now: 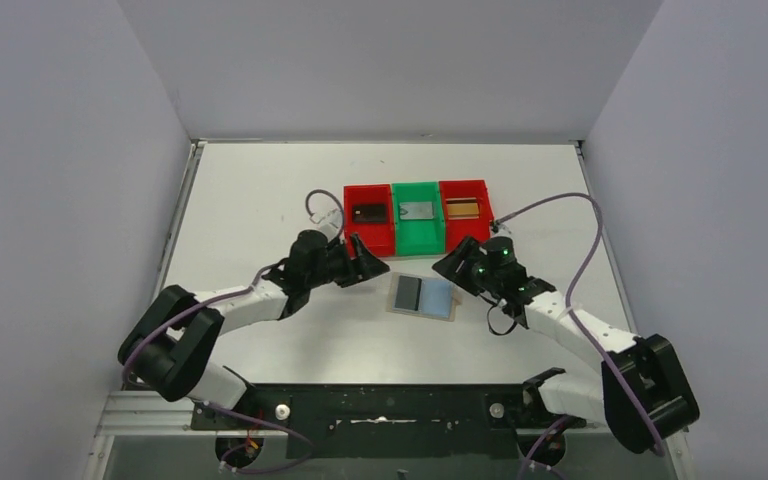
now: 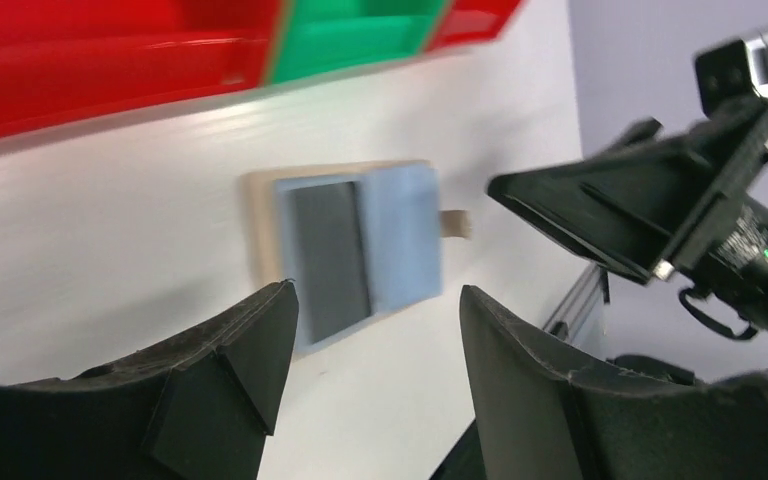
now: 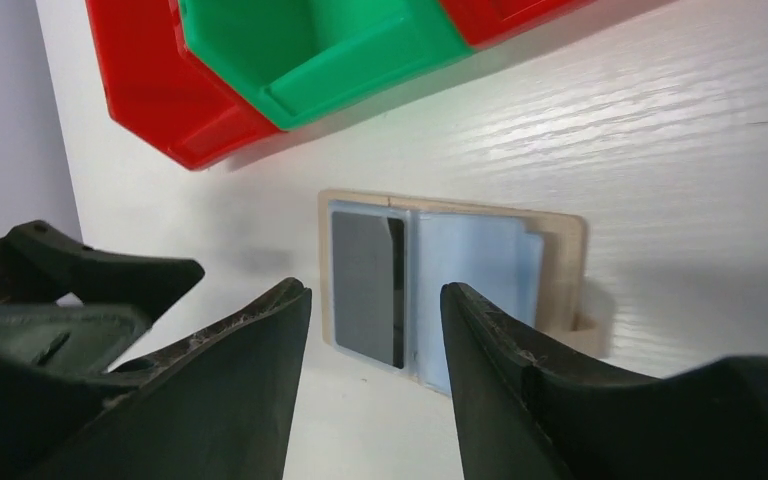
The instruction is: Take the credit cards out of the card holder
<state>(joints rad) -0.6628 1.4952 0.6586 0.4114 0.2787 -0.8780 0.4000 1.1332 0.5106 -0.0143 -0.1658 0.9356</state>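
The beige card holder (image 1: 422, 296) lies open and flat on the table, its light blue lining (image 2: 400, 230) facing up. A grey credit card (image 1: 407, 292) sits in its left pocket, also seen in the wrist views (image 2: 328, 255) (image 3: 365, 285). Three more credit cards lie in the bins: a dark one (image 1: 369, 212), a silver one (image 1: 416, 211) and a gold-brown one (image 1: 462, 208). My left gripper (image 1: 365, 262) hovers just left of the holder, open and empty (image 2: 378, 295). Just right of the holder, my right gripper (image 1: 453, 265) is open too, with nothing in it (image 3: 375, 290).
A row of bins stands behind the holder: a red bin (image 1: 370, 235), a green bin (image 1: 417, 236) and a second red bin (image 1: 466, 228). Grey walls close in the white table on three sides. Purple cables (image 1: 575, 262) trail from both arms.
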